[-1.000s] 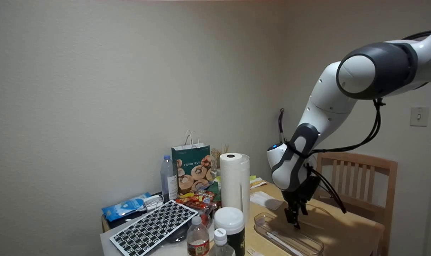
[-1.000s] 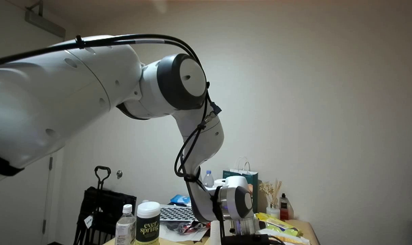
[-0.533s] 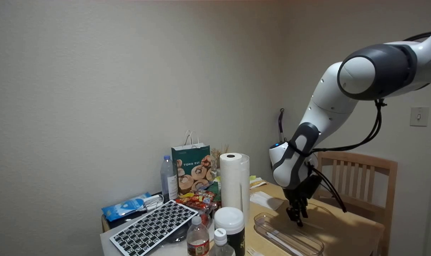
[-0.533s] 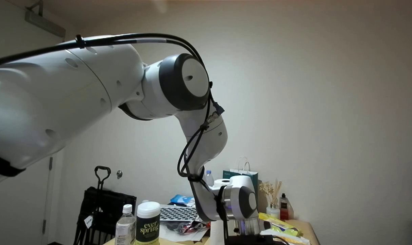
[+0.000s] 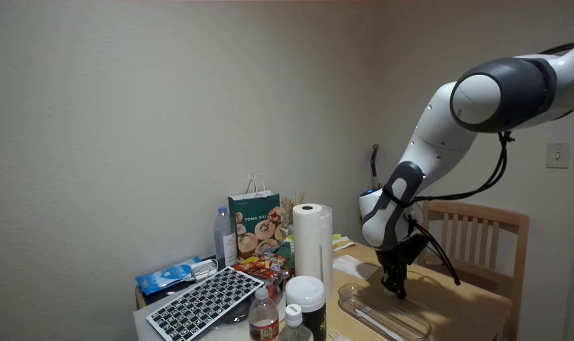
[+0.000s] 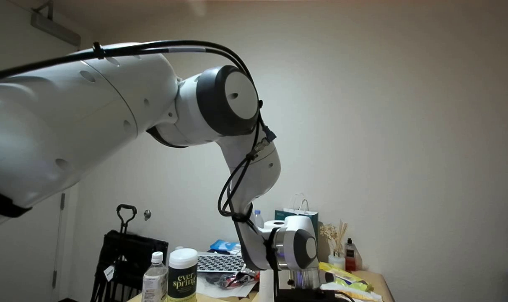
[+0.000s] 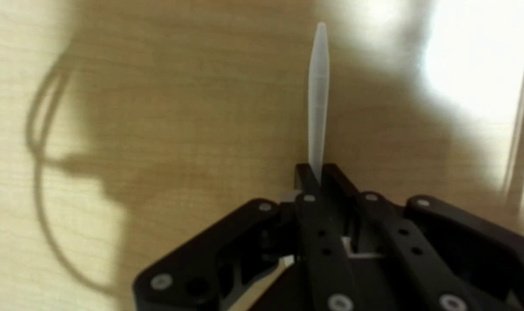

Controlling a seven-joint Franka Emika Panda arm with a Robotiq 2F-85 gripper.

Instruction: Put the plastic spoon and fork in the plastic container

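Find gripper (image 7: 317,172) pinching slim white plastic utensil (image 7: 318,82) by the handle, with black fingers (image 7: 304,176) pressed close on either side. Cannot tell spoon from fork; cannot see the head, hidden by the gripper in the wrist view. Read long axis as running straight out from the fingertips, up the wrist view, tapered end foremost. Locate clear plastic container (image 5: 386,312) just beside, apart from the utensil, at the right edge of that view, with nearer wall almost parallel to the handle. Confirm in an exterior view the gripper's place beyond the container's far long side. Note a white strip (image 5: 378,325) within the container's outline, kind undetermined, and an apparent white plastic fork (image 5: 339,336) outside on the near side, cut off by the lower edge. Cannot confirm lift-off. Judge next move as a raise, then sideways shift over the wall, with little turning needed. Expect snagging on the rim if raised too little.
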